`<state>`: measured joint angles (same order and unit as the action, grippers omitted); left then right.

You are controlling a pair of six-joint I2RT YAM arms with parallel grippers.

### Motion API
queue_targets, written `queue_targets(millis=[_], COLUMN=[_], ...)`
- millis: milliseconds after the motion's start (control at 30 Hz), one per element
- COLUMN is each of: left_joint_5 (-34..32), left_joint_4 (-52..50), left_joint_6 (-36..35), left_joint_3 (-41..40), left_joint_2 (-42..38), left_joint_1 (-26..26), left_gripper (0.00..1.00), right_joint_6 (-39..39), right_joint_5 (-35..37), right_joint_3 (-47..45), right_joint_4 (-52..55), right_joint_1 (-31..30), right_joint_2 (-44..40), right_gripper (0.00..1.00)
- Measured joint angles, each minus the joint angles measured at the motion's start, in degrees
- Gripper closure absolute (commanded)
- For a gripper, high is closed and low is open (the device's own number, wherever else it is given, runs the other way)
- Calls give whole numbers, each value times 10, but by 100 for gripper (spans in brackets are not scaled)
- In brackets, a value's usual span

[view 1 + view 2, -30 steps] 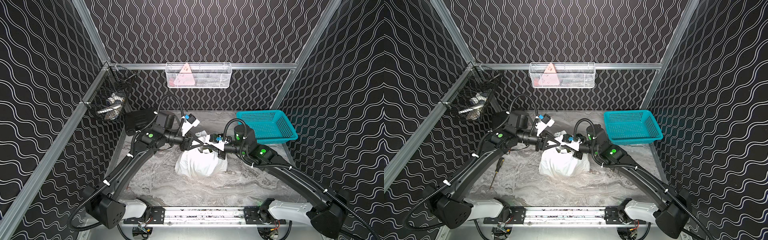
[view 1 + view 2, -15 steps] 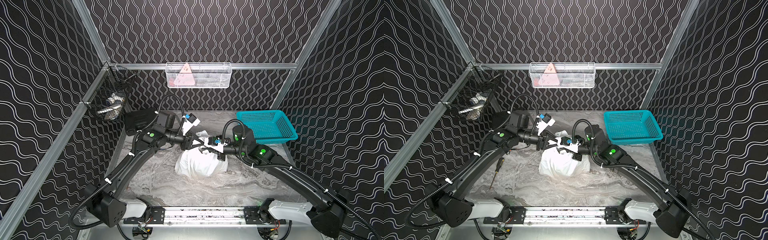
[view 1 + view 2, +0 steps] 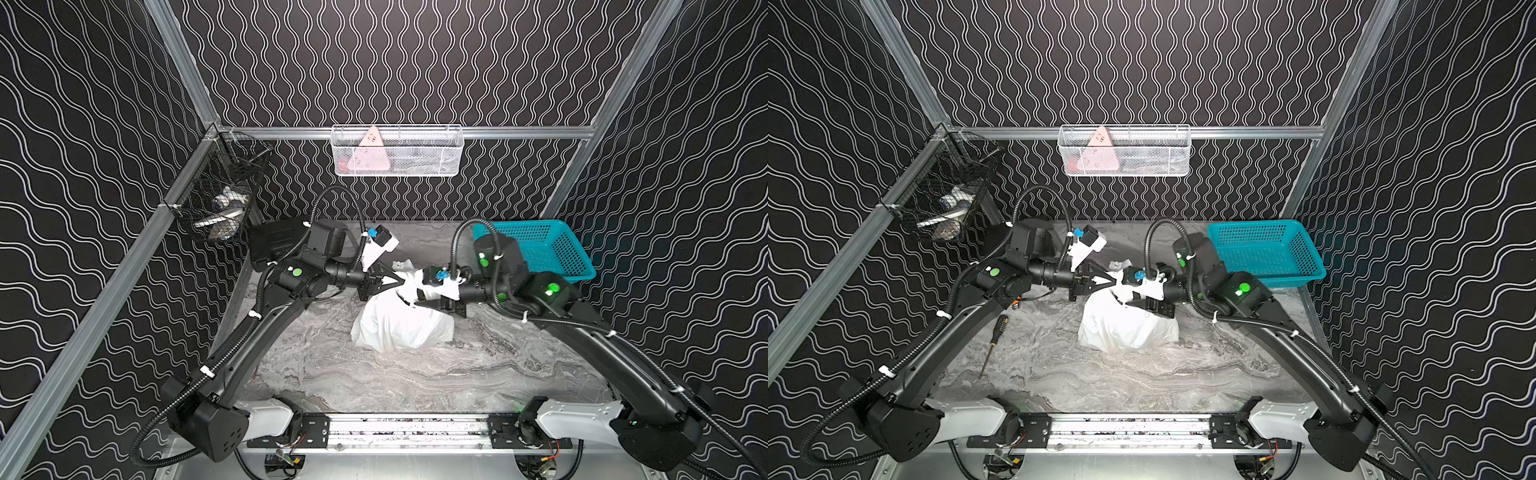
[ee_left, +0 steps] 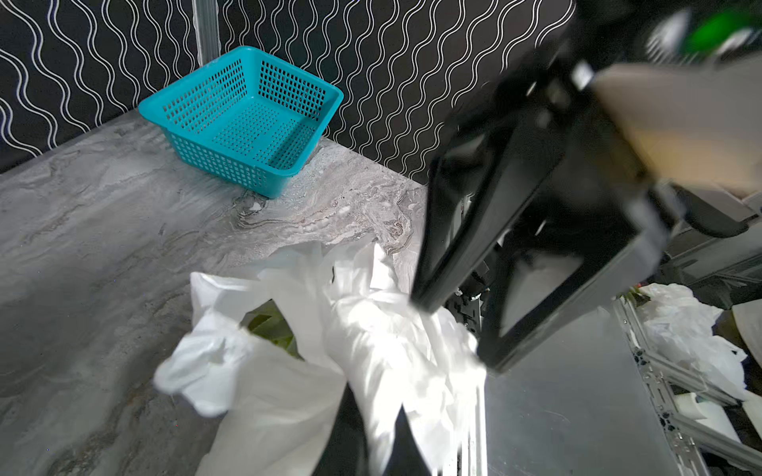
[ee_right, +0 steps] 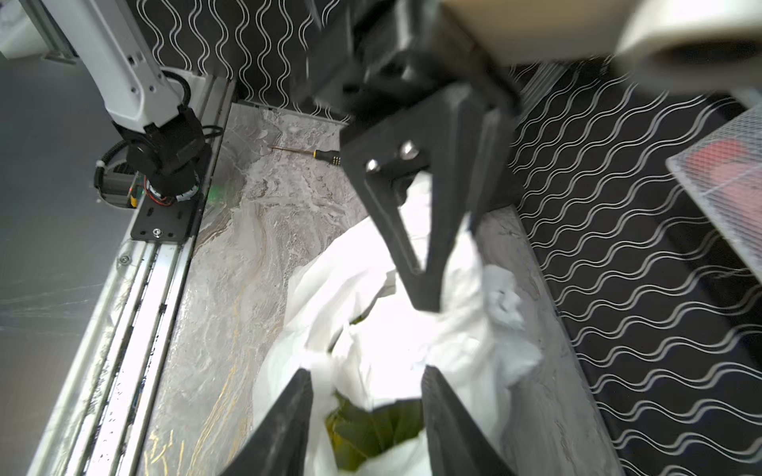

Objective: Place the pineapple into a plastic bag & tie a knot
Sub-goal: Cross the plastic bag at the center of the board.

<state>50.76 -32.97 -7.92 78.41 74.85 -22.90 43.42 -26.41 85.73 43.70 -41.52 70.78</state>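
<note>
Pineapple (image 5: 371, 428) — wrist views only, bag (image 3: 399, 328) gaping

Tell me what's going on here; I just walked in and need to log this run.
Two robot arms are working on a white plastic bag sitting on the marble tabletop. The pineapple is already inside; its green leaves show through the bag's gaping mouth. The left claw is shut on bunched plastic at the top of the bag, while the right claw is open around more of the plastic. Nothing is tied yet.
</note>
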Motion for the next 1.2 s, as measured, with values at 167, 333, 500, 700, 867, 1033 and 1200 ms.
queue_targets(millis=[167, 333, 500, 700, 867, 1033, 1200], left_joint_5=[3, 18, 30, 30, 32, 35, 36], left_joint_4=[17, 64, 84, 72, 59, 50, 46], left_joint_6=[-12, -11, -13, -43, -58, -68, -73], left_joint_3=[-6, -37, -47, -40, -36, -35, -35], left_joint_2=[2, -9, -15, -14, -14, -16, -17], left_joint_1=[0, 0, 0, 0, 0, -3, -5], left_gripper=[100, 100, 100, 100, 100, 100, 100], right_joint_6=[-10, -61, -101, -82, -41, -10, 1], right_joint_5=[-1, 16, -12, -13, 7, 31, 38], right_joint_3=[55, 23, 74, 127, 121, 100, 101], right_joint_4=[94, 89, 75, 84, 101, 99, 92], right_joint_1=[55, 113, 103, 36, 5, 1, -4], right_joint_2=[-61, -59, 47, 120, 137, 138, 148], right_gripper=[20, 23, 29, 39, 53, 67, 56])
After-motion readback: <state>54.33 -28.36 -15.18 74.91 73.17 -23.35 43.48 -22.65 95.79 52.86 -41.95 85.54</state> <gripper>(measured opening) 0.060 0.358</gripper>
